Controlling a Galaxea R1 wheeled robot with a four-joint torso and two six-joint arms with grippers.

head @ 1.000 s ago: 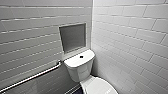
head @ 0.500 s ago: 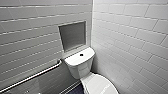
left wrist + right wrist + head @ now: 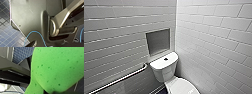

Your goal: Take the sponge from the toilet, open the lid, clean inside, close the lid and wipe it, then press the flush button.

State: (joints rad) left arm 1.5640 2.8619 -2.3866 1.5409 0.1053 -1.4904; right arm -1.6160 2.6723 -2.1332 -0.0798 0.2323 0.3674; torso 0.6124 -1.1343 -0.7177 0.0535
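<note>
The white toilet [image 3: 163, 71] stands in the corner of the tiled room, low in the head view. Its boxy tank carries a dark flush button [image 3: 165, 59] on the flat cover. The white oval lid [image 3: 181, 87] is down, with faint grey lettering near its front edge. The bright green sponge [image 3: 57, 68] looms very close in the right wrist view, and my right gripper is shut on it. The left wrist view looks along my own dark body panel [image 3: 28, 18], with nothing held there.
A metal grab bar [image 3: 121, 78] runs along the left wall beside the tank. A grey recessed niche [image 3: 158, 41] sits in the wall above the tank. White brick tile walls meet right behind the toilet. Dark blue tiled floor [image 3: 7, 36] lies below.
</note>
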